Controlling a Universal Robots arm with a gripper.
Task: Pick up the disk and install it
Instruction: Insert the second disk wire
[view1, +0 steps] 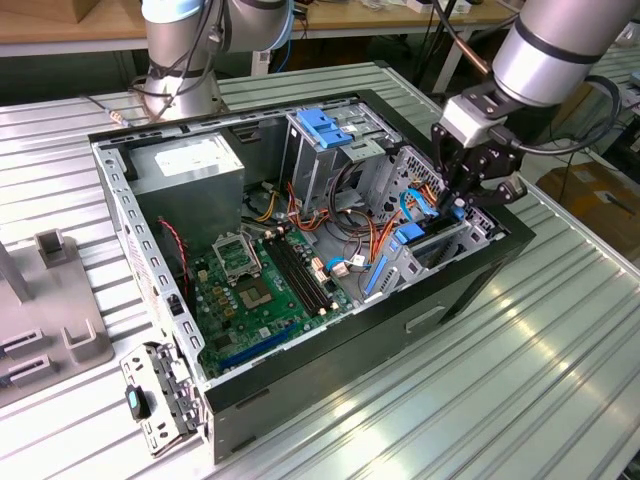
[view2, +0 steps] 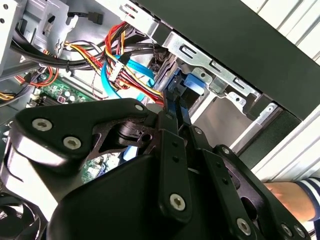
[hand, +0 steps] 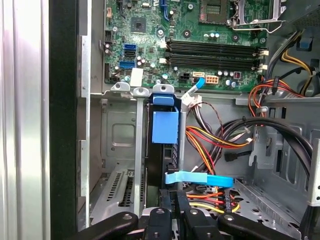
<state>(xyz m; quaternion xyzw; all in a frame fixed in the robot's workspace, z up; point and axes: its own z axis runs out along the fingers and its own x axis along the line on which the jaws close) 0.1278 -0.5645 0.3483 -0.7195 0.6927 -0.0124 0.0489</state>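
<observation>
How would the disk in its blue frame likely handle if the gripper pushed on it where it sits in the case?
The disk stands on edge in a metal bay slot, so it would probably slide along the slot rather than tip. Its blue plastic frame looks thin, likely flexing before the drive does. The gripper sits at its edge, with loose cables beside that could snag.

No print on any surface here can be read.

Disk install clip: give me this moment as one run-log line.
claw: inside case at drive bay | disk: standing on edge in bay slot, blue rail showing | claw shut at disk's near edge | motherboard: exposed
</observation>
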